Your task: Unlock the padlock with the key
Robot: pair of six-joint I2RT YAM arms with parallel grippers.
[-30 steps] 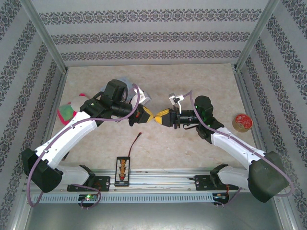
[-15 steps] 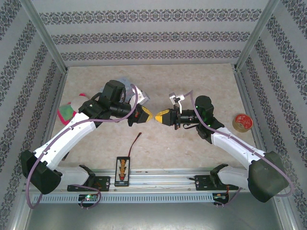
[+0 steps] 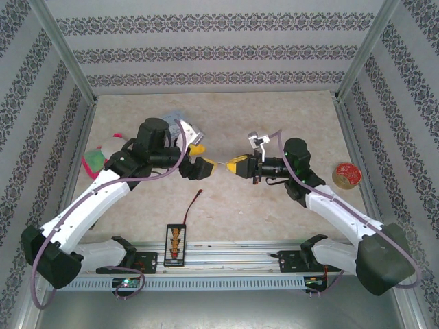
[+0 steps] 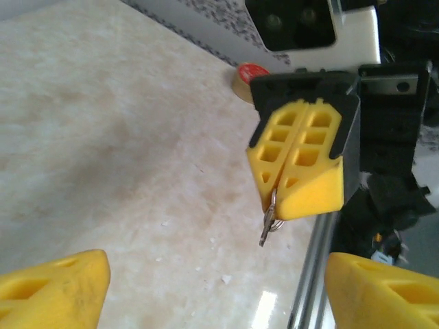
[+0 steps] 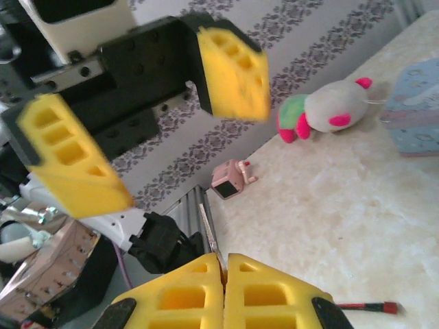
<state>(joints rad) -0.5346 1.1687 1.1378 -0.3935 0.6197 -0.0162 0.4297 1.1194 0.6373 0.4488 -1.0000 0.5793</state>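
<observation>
Silvery key pinched in R tool, L tool spread

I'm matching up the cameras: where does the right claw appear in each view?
Top external: right claw just right of centre, pointing left.
Left wrist: right claw upper right, shut on the key.
Right wrist: right claw bottom centre.
Shared landmark: the open left claw facing it.

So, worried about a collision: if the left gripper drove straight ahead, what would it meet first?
Probably the shut right gripper and the key it pinches, though depth is unclear.
</observation>
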